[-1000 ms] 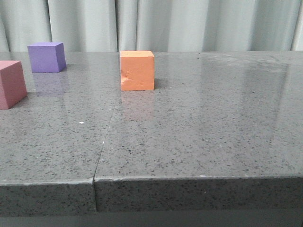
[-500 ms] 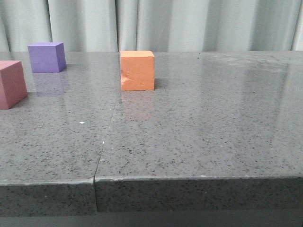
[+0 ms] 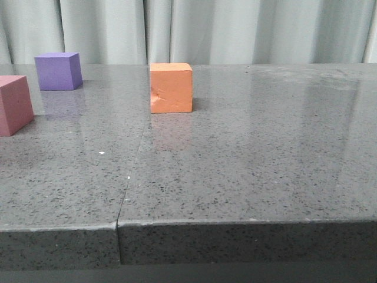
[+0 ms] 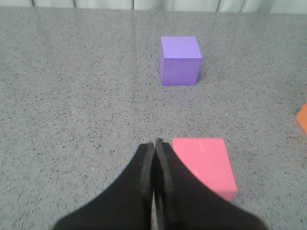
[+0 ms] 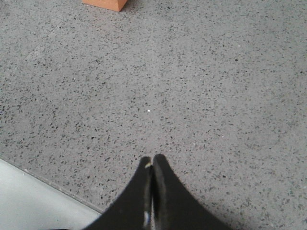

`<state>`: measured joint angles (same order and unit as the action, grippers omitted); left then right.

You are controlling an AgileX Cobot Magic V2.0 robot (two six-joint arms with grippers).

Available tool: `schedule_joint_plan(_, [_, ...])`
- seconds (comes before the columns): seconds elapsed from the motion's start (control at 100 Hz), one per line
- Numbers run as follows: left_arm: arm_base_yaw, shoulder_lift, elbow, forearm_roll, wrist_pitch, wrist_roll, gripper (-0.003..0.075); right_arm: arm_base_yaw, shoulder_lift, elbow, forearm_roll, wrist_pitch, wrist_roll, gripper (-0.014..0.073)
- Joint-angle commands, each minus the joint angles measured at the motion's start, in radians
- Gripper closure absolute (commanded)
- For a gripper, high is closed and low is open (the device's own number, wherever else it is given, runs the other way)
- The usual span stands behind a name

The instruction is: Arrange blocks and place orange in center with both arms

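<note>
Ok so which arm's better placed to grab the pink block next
Left. The left gripper, shut and empty, hangs well above the pink block. The right gripper, also shut, sees only a corner of the orange block farther off.

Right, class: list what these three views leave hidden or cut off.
- Pink matte foam cube: front view, left edge cuts it off.
- Orange matte foam cube: only a corner shows in either wrist view, so its dent is unseen there.
- Left tool and right tool: absent from front view.
</note>
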<state>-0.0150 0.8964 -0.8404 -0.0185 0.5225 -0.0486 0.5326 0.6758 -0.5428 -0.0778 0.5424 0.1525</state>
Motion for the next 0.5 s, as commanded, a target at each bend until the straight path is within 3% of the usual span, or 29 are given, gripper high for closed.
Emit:
schedule_joint_plan(0.0, [-0.009,0.083,-0.098,-0.008,-0.053,-0.004,0.0734,-0.004,-0.003,-0.024,-0.014,-0.062,-0.01,0.0662])
schedule_joint_plan(0.11, [-0.009,0.182,-0.176,-0.012,-0.043,0.027,0.0635,-0.004,-0.003,-0.024,-0.014,-0.062,-0.01,0.0662])
schedule_joint_plan(0.28, [-0.009,0.296,-0.268,-0.039,-0.039,0.119,0.0291,-0.004,-0.003,-0.024,-0.014,-0.062,-0.01,0.0662])
schedule_joint_plan(0.35, [-0.017,0.333,-0.303,-0.037,-0.036,0.134,0.0183,-0.004,-0.003,-0.024,-0.014,-0.062,-0.01,0.0662])
schedule_joint_plan(0.42, [-0.019,0.37,-0.346,-0.037,-0.016,0.159,0.0127,-0.004,-0.003,-0.024,-0.014,-0.062,-0.01,0.0662])
schedule_joint_plan(0.49, [-0.021,0.408,-0.396,-0.038,0.024,0.166,0.0121,-0.004,-0.003,-0.024,-0.014,-0.062,-0.01,0.0662])
